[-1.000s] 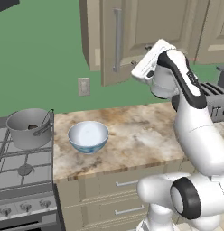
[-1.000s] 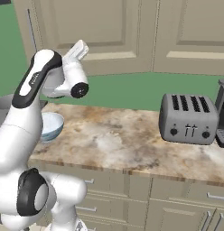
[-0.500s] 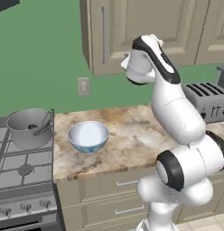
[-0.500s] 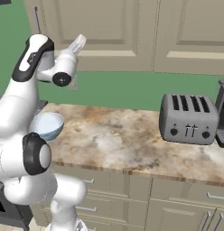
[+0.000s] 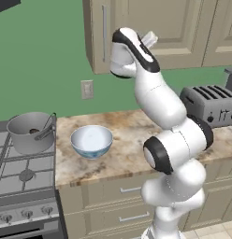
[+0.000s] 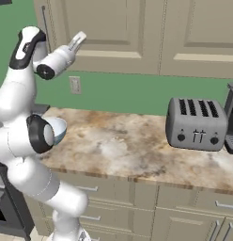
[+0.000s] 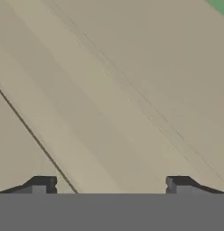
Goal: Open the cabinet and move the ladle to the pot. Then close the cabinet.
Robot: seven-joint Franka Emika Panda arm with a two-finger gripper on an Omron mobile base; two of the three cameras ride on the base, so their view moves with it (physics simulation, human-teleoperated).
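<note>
The wall (image 5: 47,60) is green, with a small white outlet (image 5: 87,89) on it. Tan cupboards (image 6: 198,37) hang high on the wall. Under them runs a long counter (image 6: 118,146) with a speckled brown and cream stone top. A silver toaster (image 6: 197,123) with four slots sits on the counter. Below the counter are tan drawers (image 5: 113,205) with short silver handles. A grey stove (image 5: 19,177) with burners stands at the left end of the counter.
</note>
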